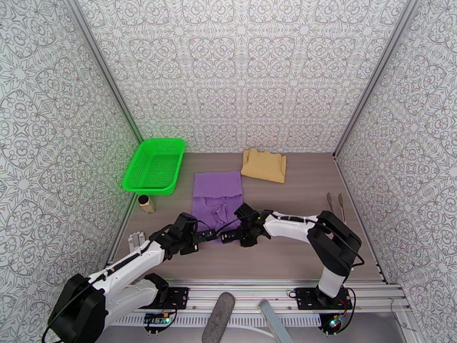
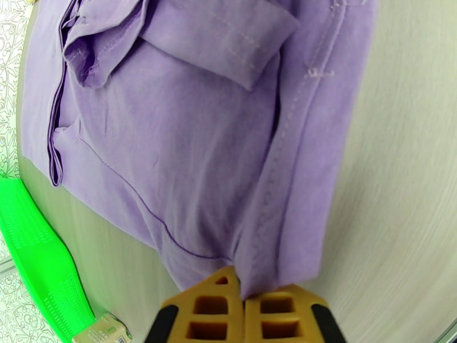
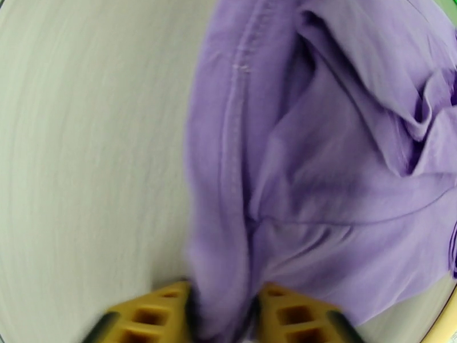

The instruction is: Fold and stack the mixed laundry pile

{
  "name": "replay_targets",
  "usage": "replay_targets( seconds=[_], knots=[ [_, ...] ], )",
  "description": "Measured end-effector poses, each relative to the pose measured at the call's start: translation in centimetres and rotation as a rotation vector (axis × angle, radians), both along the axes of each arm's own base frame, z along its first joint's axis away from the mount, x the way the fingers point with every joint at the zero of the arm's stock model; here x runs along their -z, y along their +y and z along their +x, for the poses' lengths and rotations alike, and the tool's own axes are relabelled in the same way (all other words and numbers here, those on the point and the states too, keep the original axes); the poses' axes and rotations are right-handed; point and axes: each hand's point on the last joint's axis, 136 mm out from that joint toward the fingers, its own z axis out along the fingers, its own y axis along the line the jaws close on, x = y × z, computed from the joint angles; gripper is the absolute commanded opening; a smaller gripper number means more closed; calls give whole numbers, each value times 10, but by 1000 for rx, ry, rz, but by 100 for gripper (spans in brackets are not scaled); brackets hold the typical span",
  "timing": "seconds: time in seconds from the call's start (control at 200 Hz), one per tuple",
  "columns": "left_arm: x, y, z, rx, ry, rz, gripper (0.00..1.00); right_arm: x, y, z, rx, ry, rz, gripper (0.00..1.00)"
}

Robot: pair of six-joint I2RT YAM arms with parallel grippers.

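Left hand: clenched on the near edge of the purple T-shirt. In the left wrist view its two tan fingers meet, with a thin fold of the hem pinched between them.
Right hand: grasping the same garment. In the right wrist view, which is blurred, a bunched ridge of purple cloth fills the gap between its fingers, and both press against it.
Hands, relative position: close together at the shirt's near edge, the left hand just left of the right. The two arms converge from opposite sides.
Purple T-shirt: lies on the bench, spreading away from both hands toward the back wall. The far part is flat, while the part nearest the hands is rumpled. A sleeve is folded over the body ahead of the left hand.
Mustard-tan garment: lies flat on the bench, well beyond the right hand and to its right, near the back wall. It is apart from the purple shirt.
Green mesh basket: beyond the left hand and to its left, against the left wall. Its rim shows at the lower left of the left wrist view.
Small jar: upright, just on the near side of the basket, to the left of the left hand.
Two slim metal utensils: side by side near the right wall, well to the right of the right hand.
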Motion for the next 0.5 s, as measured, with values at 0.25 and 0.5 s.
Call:
replay_targets(
  seconds=[0.25,0.5],
  knots=[
    [-15,-2,4,-41,-3,-9,0,-2,-1,1,63,0,24,0],
    [-39,-28,-2,-62,-45,-42,0,-26,-25,-16,176,-26,96,0]
  ],
)
